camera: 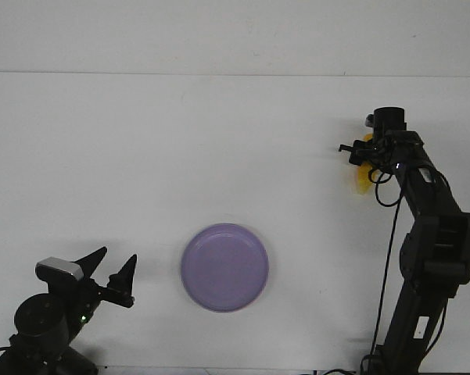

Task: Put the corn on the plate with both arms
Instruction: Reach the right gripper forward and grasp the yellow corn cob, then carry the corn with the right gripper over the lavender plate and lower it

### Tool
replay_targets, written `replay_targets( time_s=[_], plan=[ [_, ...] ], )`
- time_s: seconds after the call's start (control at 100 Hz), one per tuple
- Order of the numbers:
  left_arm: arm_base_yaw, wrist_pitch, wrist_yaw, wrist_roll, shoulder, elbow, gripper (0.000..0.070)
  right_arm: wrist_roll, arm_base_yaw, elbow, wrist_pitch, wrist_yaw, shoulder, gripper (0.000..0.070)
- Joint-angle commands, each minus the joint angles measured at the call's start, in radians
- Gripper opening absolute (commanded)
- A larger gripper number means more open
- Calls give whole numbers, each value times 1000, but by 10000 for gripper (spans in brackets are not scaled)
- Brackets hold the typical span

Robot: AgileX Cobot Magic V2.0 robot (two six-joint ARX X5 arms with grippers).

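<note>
The corn (363, 176) was mostly hidden behind the right gripper (373, 152); only a broad yellow end showed below the gripper and a smaller yellow patch above it, so its full shape and pointed end could not be made out. Whether that gripper's fingers were closed around it could not be told, since the wrist covered them. The base of the right arm (430, 266) was cut off by the lower edge, as was the base of the left arm (39, 328).
</note>
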Motion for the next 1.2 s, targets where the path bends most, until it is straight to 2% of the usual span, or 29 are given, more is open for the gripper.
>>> replay_targets(
  time_s=[0.0, 0.09, 0.23, 0.37, 0.5, 0.66, 0.779, 0.939, 1.069, 1.189],
  plan=[
    [-4, 8, 2, 3, 0, 12, 463, -90, -2, 24, -2, -1, -87, 209],
    [-4, 8, 2, 3, 0, 12, 463, -124, 6, 24, -27, -14, -200, 209],
    [-4, 8, 2, 3, 0, 12, 463, -135, 32, 23, -35, -91, -409, 209],
    [-4, 8, 1, 6, 0, 12, 464, -165, 116, 8, -78, -137, -612, 209],
    [-4, 10, 1, 6, 0, 12, 464, -190, 266, -48, -114, -162, -768, 209],
    [-4, 10, 1, 6, 0, 12, 463, -187, 521, -195, -105, -157, -871, 209],
    [-4, 10, 1, 6, 0, 12, 464, -158, 702, -349, -45, -156, -883, 209],
    [-4, 10, 1, 6, 0, 12, 464, -117, 878, -565, 146, -124, -849, 208],
    [-4, 10, 1, 6, 0, 12, 464, -95, 951, -674, 276, -96, -771, 208],
    [-4, 10, 1, 6, 0, 12, 463, -90, 982, -706, 330, -96, -666, 209]
  ],
)
